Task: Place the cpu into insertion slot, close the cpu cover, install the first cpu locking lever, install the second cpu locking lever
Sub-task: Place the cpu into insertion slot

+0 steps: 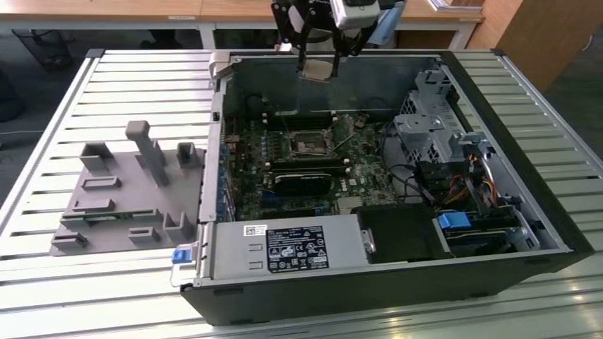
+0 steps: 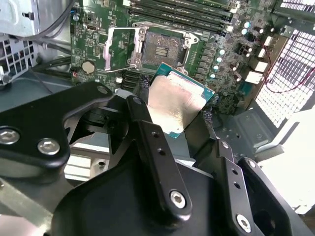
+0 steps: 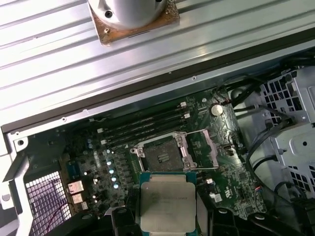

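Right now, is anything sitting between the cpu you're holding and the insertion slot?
Nothing visible does. The gripper holds the cpu above the open case, and the insertion slot lies bare on the board, with the cpu cover swung open beside it.

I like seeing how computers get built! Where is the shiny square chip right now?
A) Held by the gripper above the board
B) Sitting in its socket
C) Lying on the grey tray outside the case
A: the gripper is holding the cpu by its edges above the board, and the slot is empty.
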Tool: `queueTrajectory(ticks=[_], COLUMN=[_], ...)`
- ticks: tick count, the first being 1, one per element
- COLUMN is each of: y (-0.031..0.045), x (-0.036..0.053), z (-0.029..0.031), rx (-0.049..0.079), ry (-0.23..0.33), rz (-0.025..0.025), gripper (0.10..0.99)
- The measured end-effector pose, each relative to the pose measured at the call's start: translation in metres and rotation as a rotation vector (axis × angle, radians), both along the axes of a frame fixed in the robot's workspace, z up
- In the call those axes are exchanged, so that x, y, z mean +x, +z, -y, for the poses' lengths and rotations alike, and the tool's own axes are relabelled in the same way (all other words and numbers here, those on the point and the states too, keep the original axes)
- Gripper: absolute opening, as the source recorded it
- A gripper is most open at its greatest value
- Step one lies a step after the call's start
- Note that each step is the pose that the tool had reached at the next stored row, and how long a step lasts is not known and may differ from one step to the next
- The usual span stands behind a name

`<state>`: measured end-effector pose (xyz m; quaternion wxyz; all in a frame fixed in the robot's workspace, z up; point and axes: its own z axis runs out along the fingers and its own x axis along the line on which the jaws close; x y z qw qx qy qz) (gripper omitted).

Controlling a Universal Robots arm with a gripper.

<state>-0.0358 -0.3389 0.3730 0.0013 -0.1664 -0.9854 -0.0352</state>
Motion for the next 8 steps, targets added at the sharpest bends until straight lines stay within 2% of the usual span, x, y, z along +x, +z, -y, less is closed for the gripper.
queueTrajectory(ticks=[8], y=[-0.0003], x=[0.0], z=[-0.0021], rx=[-0.009], ry=[-0.057], rz=[0.0], gripper=[0.541])
